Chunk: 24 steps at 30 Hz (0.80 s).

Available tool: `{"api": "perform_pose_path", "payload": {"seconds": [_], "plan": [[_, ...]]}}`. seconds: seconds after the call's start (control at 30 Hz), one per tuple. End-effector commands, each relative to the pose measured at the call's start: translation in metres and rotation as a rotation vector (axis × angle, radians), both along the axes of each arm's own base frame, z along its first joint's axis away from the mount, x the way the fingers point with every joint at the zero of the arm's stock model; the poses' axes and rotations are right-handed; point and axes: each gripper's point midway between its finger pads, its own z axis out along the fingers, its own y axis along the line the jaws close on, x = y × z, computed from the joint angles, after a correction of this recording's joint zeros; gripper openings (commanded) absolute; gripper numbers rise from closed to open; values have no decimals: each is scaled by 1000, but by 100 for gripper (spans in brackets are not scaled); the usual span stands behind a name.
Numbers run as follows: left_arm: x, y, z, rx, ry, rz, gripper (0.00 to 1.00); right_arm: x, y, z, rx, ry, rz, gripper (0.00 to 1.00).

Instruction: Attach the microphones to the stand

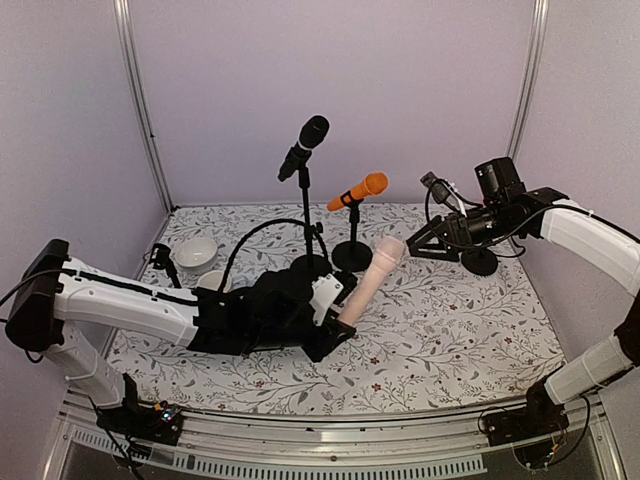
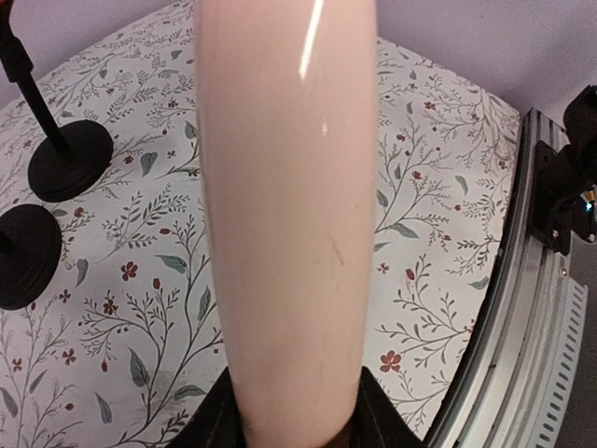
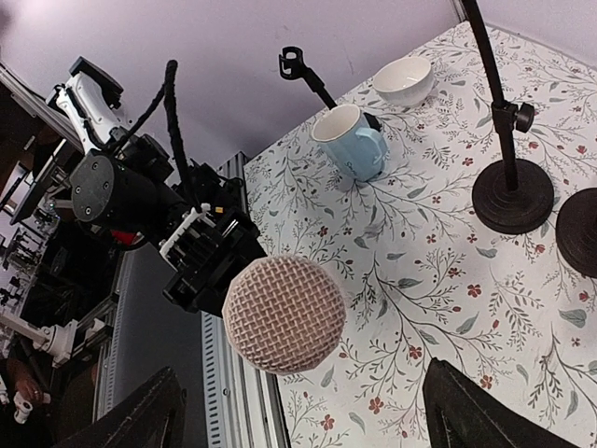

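My left gripper point(image 1: 335, 333) is shut on the lower end of the pale beige-pink microphone point(image 1: 368, 282) and holds it tilted up toward the right. In the left wrist view its body point(image 2: 284, 215) fills the middle above the gripper point(image 2: 294, 422). My right gripper point(image 1: 413, 245) is open at the microphone's head. In the right wrist view the mesh head point(image 3: 284, 314) sits ahead of the gripper point(image 3: 312, 415), apart from both fingers. The black microphone point(image 1: 306, 144) is on the tall stand point(image 1: 311, 235). The orange microphone point(image 1: 358, 190) is on a short stand point(image 1: 352, 250). The bright pink microphone is out of view.
An empty stand base point(image 1: 480, 262) sits behind my right gripper. A small empty stand point(image 1: 162, 257) with its clip point(image 3: 294, 63) is at the far left. Beside it are a white bowl point(image 1: 195, 253) and the blue-and-white mug point(image 3: 351, 141). Stand bases point(image 2: 70, 159) lie left of the microphone.
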Motion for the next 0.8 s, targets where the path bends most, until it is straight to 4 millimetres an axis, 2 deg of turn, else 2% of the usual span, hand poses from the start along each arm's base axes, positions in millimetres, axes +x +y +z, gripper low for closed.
{"api": "perform_pose_path", "payload": {"seconds": [0.0, 0.2, 0.4, 0.77], "plan": [[4, -21, 33, -88, -69, -26, 16, -7, 8, 21, 65, 28, 58, 90], [4, -26, 32, -78, -67, -31, 16, -7, 20, 8, 38, 47, 71, 89], [10, -25, 30, -50, -77, 8, 16, -11, 38, 12, 32, 51, 109, 87], [17, -23, 26, -18, -78, 61, 16, -5, 41, 11, -5, 24, 56, 75]]}}
